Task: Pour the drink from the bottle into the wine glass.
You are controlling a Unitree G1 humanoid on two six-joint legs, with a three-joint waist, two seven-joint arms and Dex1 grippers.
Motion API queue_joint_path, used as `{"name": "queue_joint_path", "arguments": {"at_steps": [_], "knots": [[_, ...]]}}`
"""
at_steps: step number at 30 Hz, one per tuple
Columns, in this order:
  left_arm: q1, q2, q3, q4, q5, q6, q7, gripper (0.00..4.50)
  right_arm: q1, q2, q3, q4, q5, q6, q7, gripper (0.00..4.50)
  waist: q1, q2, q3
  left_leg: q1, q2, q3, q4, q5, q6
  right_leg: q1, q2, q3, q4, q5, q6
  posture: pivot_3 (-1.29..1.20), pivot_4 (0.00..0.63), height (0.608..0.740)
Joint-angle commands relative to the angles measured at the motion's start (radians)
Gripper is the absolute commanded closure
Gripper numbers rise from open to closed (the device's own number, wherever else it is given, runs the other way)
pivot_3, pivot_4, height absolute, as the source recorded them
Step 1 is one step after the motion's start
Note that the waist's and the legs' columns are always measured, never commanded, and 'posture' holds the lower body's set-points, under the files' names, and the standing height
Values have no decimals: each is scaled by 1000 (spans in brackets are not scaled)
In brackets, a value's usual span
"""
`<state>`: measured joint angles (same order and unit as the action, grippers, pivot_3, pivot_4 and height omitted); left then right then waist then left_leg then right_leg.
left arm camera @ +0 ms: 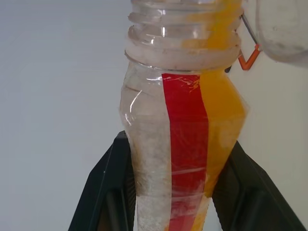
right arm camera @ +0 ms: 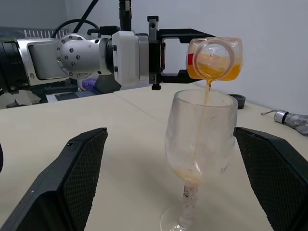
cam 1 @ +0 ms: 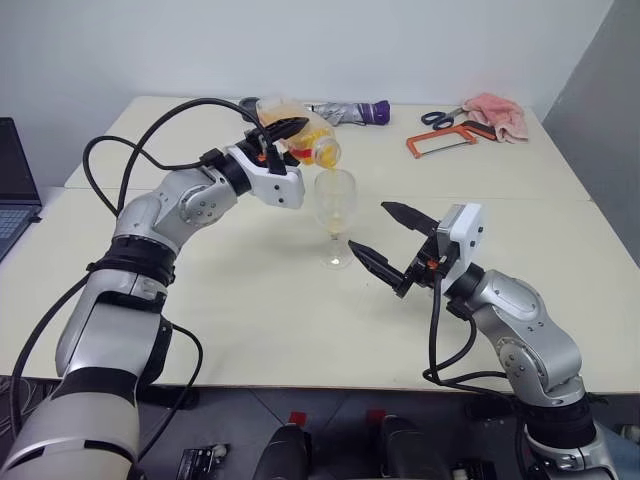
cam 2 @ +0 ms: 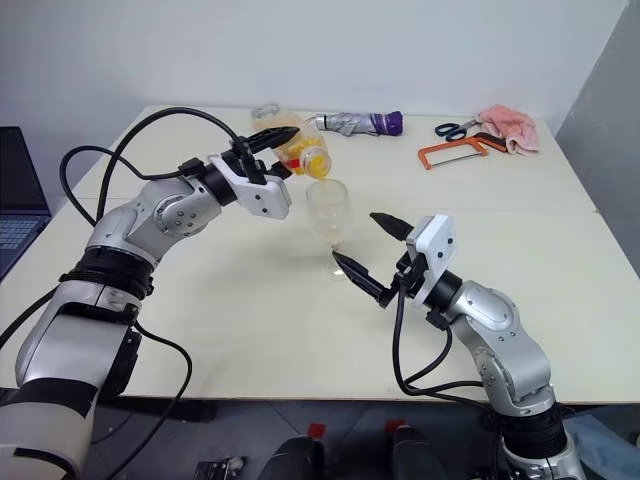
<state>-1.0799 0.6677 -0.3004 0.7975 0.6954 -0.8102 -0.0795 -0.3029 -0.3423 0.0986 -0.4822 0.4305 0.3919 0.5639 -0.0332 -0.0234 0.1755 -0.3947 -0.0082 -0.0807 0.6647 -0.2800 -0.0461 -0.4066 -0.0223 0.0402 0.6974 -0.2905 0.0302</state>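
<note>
My left gripper (cam 1: 285,128) is shut on the bottle (cam 1: 300,131), a clear plastic one with a red label strip (left arm camera: 185,144). It is tipped with its open mouth over the wine glass (cam 1: 336,205). The orange drink (right arm camera: 211,67) runs in a thin stream into the bowl, where a little has collected at the bottom (right arm camera: 192,174). The glass stands upright on the table (cam 1: 250,300). My right gripper (cam 1: 383,238) is open just right of the glass, its fingers (right arm camera: 77,183) pointing at the glass without touching it.
At the table's far edge lie a folded umbrella (cam 1: 350,111), scissors (cam 1: 440,117), an orange-framed hacksaw (cam 1: 440,143) and a pink cloth (cam 1: 498,112). A dark round cap (right arm camera: 237,100) sits behind the glass. A laptop (cam 1: 12,185) stands at the far left.
</note>
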Motion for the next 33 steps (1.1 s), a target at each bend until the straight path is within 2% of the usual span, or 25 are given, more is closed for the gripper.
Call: {"name": "queue_joint_path", "arguments": {"at_steps": [1,33], "knots": [[-45,22,7,-18,8,4,37,2819,-6,-1,-6,-52,14,2,-3,0,0,0,0,0,0,0,0,0,0,0,0,0,0,0,0,0,150,740],[-78,55,-44,22,76,0,141,2819,-1,-3,0,-50,9,1,-1,0,0,0,0,0,0,0,0,0,0,0,0,0,0,0,0,0,150,740]]}}
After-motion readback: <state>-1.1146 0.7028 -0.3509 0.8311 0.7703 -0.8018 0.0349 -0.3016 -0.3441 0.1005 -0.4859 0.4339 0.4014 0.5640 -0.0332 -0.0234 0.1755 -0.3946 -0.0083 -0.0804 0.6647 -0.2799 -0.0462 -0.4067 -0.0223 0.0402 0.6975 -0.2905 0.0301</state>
